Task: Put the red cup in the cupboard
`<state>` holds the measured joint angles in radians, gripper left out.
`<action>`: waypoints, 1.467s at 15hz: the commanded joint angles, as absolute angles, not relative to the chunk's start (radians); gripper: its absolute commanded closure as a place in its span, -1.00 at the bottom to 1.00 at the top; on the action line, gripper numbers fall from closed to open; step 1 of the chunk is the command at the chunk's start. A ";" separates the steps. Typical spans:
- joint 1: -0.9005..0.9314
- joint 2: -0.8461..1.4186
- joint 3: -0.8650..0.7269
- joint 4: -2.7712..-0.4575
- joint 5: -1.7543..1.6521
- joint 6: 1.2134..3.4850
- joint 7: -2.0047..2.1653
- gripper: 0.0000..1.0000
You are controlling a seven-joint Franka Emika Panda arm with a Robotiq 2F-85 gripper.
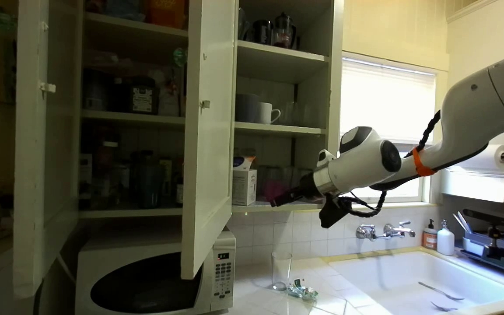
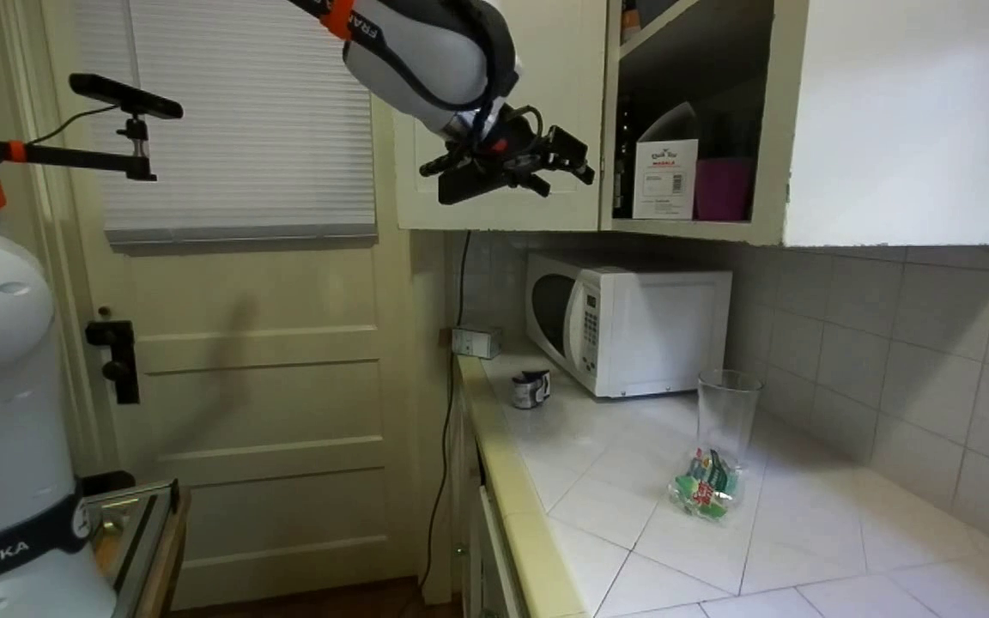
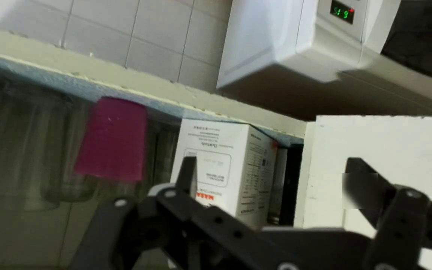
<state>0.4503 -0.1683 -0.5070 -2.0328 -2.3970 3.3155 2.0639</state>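
Note:
The red cup (image 3: 113, 138), a magenta tumbler, stands upright on the lowest shelf of the cream-white cupboard (image 1: 336, 87). It shows in both exterior views, as the cup (image 2: 725, 189) beside a white box and as the dim pink cup (image 1: 273, 189) behind my fingertips. My gripper (image 3: 272, 168) is open, its two fingers wide apart with nothing between them. In an exterior view the gripper (image 2: 567, 180) hangs outside the cupboard, apart from the cup. The wrist picture stands upside down, with the shelf edge above the cup.
A white box (image 3: 212, 157) stands next to the cup, with clear glasses (image 3: 13, 150) on its far side. An open cupboard door (image 1: 208, 144) juts out near the gripper. Below are a microwave (image 2: 658, 326), a tall glass (image 2: 728, 412) and a wrapped packet (image 2: 705, 485) on the counter.

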 commanded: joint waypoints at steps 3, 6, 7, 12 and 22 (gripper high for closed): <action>0.204 -0.111 -0.433 -1.964 -2.343 3.612 2.215 -1.00; 0.210 -0.132 -0.450 -1.985 -2.315 3.607 2.184 -1.00; 0.206 -0.132 -0.442 -1.980 -2.317 3.613 2.206 -1.00; 0.088 -0.051 -0.378 -1.915 -1.964 3.686 2.159 -1.00; 0.056 0.257 -0.489 -1.685 -1.515 3.916 2.339 -1.00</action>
<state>0.0805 0.1575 -0.4947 -1.7893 -1.5392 3.8030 2.2001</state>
